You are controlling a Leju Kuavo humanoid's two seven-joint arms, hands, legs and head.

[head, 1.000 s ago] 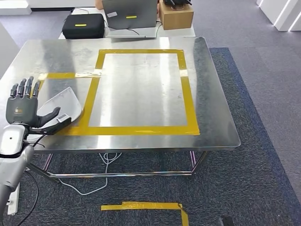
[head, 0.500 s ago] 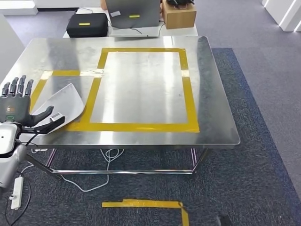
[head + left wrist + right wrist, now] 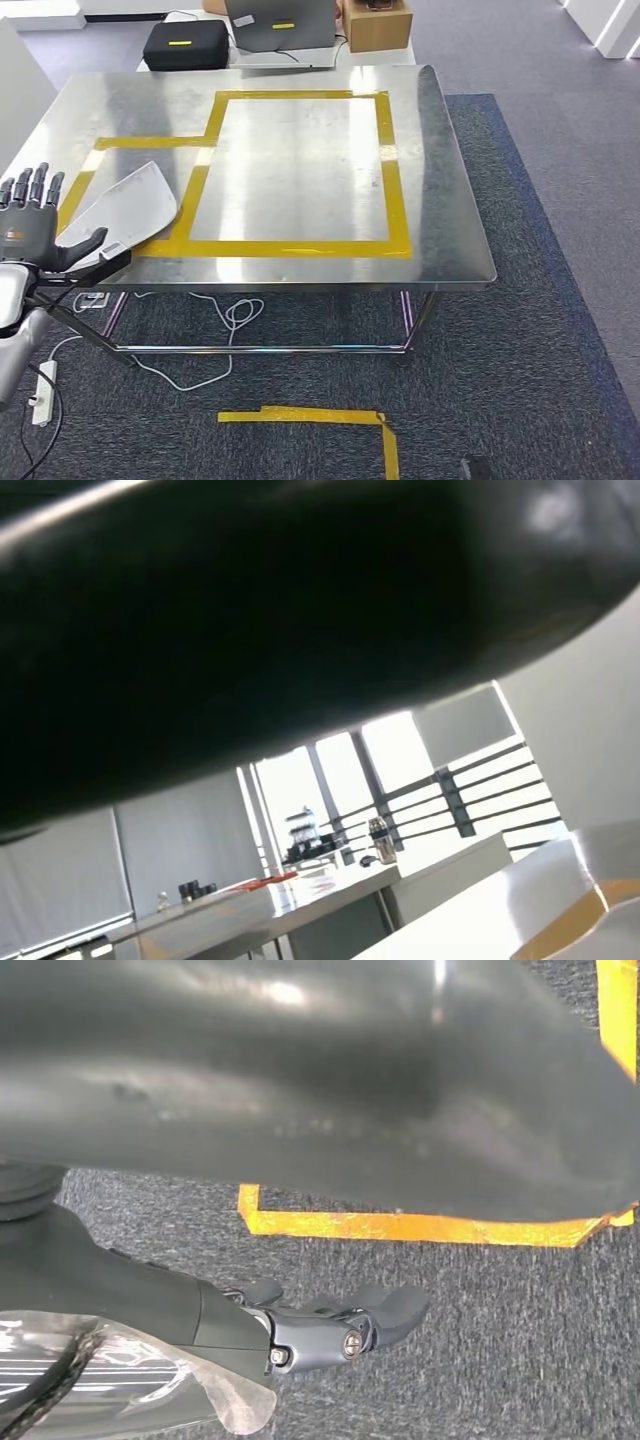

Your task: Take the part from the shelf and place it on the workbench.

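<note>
1. Filling most of your head view, the steel tabletop (image 3: 445, 190) runs from the upper left to the right of centre, with a rectangle of yellow tape (image 3: 398, 190) marked on it and a shorter tape strip branching off toward the left.
2. You have dark carpet (image 3: 528, 380) across the lower half and right side of the frame, with another yellow tape corner (image 3: 317, 416) stuck to it at lower centre.
3. Your task's thing, the pale flat part (image 3: 124, 212), lies at the left of the frame on the tabletop's near left corner, its rounded end just beside the tape rectangle's left edge.
4. You see the left hand (image 3: 34, 225) at the far left edge, fingers upright and spread, thumb pointing toward the part's near end; it holds nothing.
5. In your right wrist view the right hand (image 3: 324, 1325) hangs over the carpet with fingers stretched out and nothing in them.
6. At the top edge you have a black case (image 3: 186, 45), a laptop (image 3: 279, 25) and a cardboard box (image 3: 375, 25).
7. White cable (image 3: 226, 330) trails under the tabletop.
</note>
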